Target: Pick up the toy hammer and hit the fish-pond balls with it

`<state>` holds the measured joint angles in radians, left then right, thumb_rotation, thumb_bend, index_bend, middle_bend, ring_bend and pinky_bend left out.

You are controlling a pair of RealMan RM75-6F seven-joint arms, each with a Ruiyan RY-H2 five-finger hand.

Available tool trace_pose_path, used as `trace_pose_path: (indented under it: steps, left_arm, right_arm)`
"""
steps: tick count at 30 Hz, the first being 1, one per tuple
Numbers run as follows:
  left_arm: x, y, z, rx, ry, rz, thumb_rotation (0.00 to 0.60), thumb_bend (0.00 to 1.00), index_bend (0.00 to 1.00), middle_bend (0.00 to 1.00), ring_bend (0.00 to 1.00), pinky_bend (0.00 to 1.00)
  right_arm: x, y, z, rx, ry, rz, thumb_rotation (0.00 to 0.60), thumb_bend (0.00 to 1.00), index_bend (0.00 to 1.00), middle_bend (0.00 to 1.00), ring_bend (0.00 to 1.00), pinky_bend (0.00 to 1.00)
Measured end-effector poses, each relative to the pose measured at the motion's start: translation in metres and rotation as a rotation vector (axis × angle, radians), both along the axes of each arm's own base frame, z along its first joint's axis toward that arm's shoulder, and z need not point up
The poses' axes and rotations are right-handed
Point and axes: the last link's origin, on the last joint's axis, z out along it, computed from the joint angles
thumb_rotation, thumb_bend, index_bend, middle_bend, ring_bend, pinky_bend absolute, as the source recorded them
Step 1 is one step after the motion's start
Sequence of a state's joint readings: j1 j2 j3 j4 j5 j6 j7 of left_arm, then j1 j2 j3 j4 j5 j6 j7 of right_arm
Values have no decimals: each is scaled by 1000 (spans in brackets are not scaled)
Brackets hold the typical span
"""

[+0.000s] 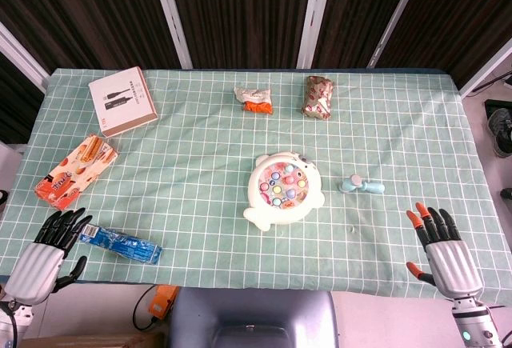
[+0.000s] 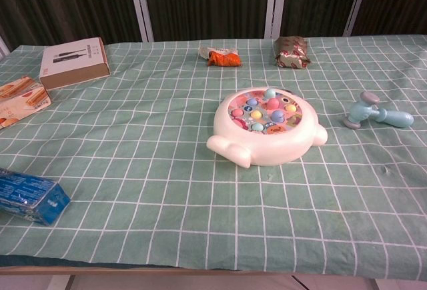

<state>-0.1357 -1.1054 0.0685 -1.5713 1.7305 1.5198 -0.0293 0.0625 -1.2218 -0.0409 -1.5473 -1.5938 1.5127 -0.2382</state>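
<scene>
Looking at our right robot hand (image 1: 442, 250): open, empty, near the hammer (image 1: 359, 186) beside the fish pond (image 1: 282, 190). Left robot hand (image 1: 48, 254) rests open too.

A: What lies mid-bench?
B: A white fish-shaped plastic pond toy (image 1: 282, 190) with coloured balls (image 1: 282, 182) in its round top, on the green checked cloth of the bench (image 1: 200, 164). Near its right side lies a pale blue plastic toy hammer (image 1: 360, 186), apart from it.
A: And the hands?
B: The right hand (image 1: 445, 254), silver with orange-tipped black fingers (image 1: 414, 220) spread, holds nothing. The left hand (image 1: 44, 256) is beside a blue packet (image 1: 120, 243).
</scene>
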Motion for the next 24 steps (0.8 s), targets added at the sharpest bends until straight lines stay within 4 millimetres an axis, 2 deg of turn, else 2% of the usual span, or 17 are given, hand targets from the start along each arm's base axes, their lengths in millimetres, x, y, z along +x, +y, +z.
trace_pose_path:
  steps: [5, 9, 14, 19, 24]
  left_arm:
    - [0, 2, -1, -12, -2, 1, 600, 449, 0, 0, 0, 0]
    - [1, 3, -3, -31, -2, -7, 600, 474, 0, 0, 0, 0]
    - [0, 1, -3, -46, 0, -11, 600, 476, 0, 0, 0, 0]
    - [-1, 0, 0, -35, -6, -7, 600, 514, 0, 0, 0, 0]
    - [-2, 2, 1, -29, -8, 3, 600, 532, 0, 0, 0, 0]
  right_arm:
    - [1, -6, -4, 10, -6, 0, 600, 224, 0, 0, 0, 0]
    - [2, -27, -12, 29, -21, 11, 600, 226, 0, 0, 0, 0]
    - [4, -76, -13, 28, -34, -17, 600, 226, 66, 0, 0, 0]
    - [3, -124, -13, 44, -45, -86, 600, 239, 249, 0, 0, 0]
    - [-1, -167, -21, 88, -64, -163, 600, 291, 374, 0, 0, 0]
